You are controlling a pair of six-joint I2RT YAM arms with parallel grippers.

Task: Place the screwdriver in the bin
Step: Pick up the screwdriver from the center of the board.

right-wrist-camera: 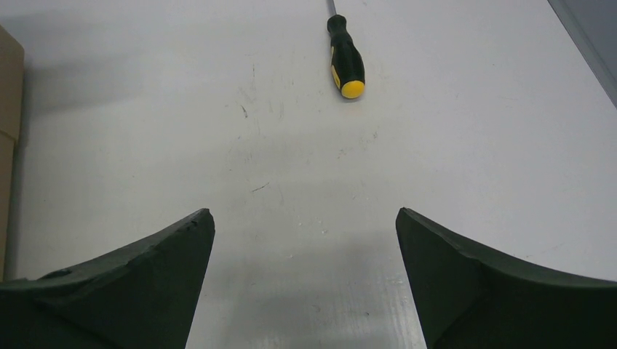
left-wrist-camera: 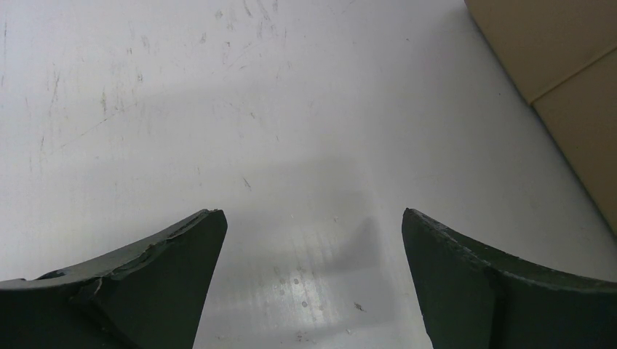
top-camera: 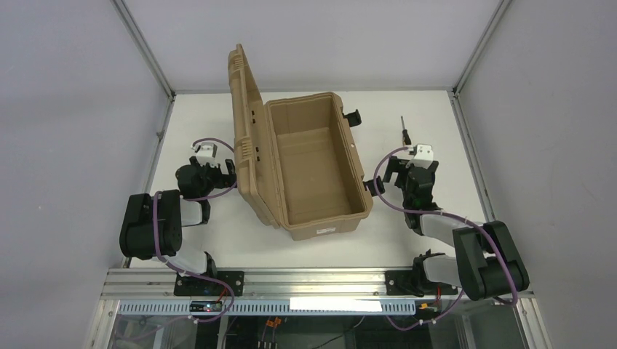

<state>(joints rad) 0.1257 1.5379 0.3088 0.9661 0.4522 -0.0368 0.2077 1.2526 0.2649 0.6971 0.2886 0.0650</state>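
Bright, even overhead light. A soft grey shadow spreads just ahead of the left gripper (left-wrist-camera: 312,211); pale glare on the table (left-wrist-camera: 145,109) sits within its gap. Focus is sharp.

We see a scuffed white desk (top-camera: 240,247) carrying an open tan moulded plastic case (top-camera: 320,225) at its centre and a slim black-handled, yellow-ended screwdriver (top-camera: 404,131) at two o'clock.

The screwdriver (right-wrist-camera: 345,62) has its shaft cut off by the right wrist view's top edge. The left wrist view shows only a corner of the bin (left-wrist-camera: 575,65). The print on its label (top-camera: 325,230) is too small to read.
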